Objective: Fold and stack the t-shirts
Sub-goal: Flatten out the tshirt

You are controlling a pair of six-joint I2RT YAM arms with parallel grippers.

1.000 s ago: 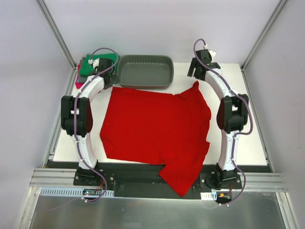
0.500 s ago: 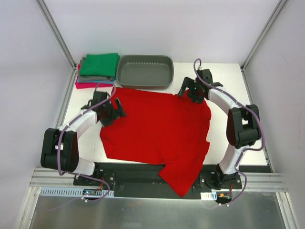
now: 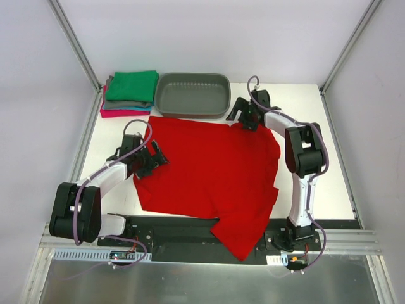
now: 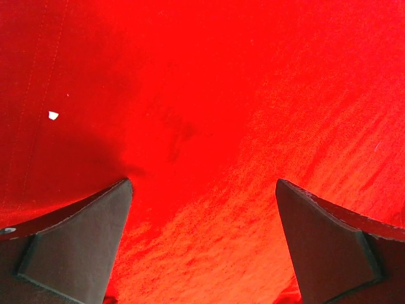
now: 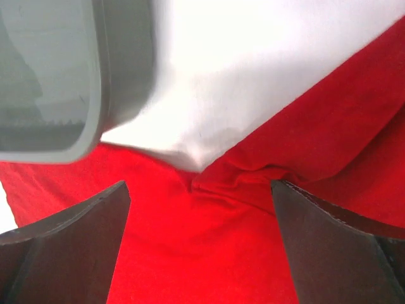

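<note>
Left pincer lower on red t-shirt

No readable text or labels appear anywhere.

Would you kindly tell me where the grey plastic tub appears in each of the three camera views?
Top external: grey tub at the table's far edge, centre, just beyond the red t-shirt.
Left wrist: not in it; red cloth fills the view.
Right wrist: tub in the upper left corner, beside the shirt's edge.
Shared landmark: the red t-shirt, in all three.
</note>
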